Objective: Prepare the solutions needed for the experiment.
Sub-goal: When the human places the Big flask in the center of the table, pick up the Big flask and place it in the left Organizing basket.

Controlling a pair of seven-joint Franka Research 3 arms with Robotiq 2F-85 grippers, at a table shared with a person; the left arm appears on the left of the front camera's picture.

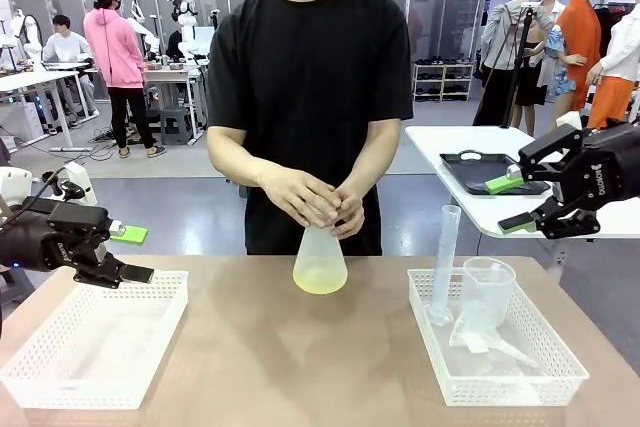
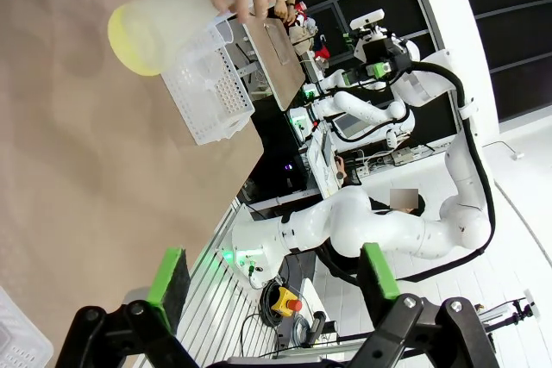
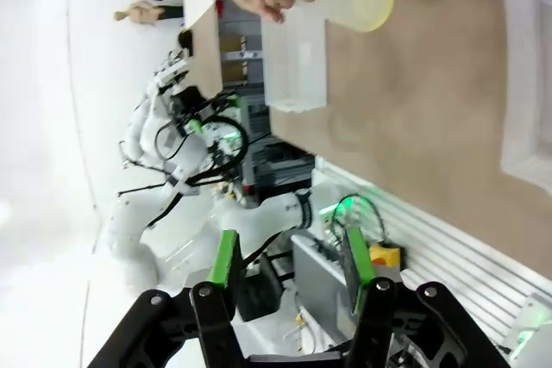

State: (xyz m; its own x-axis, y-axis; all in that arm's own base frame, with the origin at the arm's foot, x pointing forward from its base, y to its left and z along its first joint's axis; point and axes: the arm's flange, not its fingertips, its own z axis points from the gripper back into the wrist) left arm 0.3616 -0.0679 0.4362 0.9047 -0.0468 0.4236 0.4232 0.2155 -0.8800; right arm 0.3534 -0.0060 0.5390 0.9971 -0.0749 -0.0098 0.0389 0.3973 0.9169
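Nearest, on the table (image 1: 300, 377), two white baskets: left basket (image 1: 30, 367) with nothing inside, right basket (image 1: 500, 395) with a tall cylinder (image 1: 446, 257), a clear beaker (image 1: 490, 287) and a funnel (image 1: 478, 335), all seemingly without liquid. Just over the far edge of the left basket, left gripper (image 1: 135, 254) with jaws wide apart, holding nothing; at the right side and higher, right gripper (image 1: 507, 205) with jaws partly apart, also holding nothing. Farther, at the middle of the table, a whitish flask (image 1: 320, 252), upright, base lifted above the table top, with the solution (image 1: 320, 280) as a shallow pale yellow layer at its bottom. Both hands (image 1: 318, 202) of the person closed around the flask neck. Probably a mixing or handing step, so better to keep both grippers aside and wait for release of the neck; then approach slowly, take the neck firmly and keep the flask upright, without shaking, because of easy spilling
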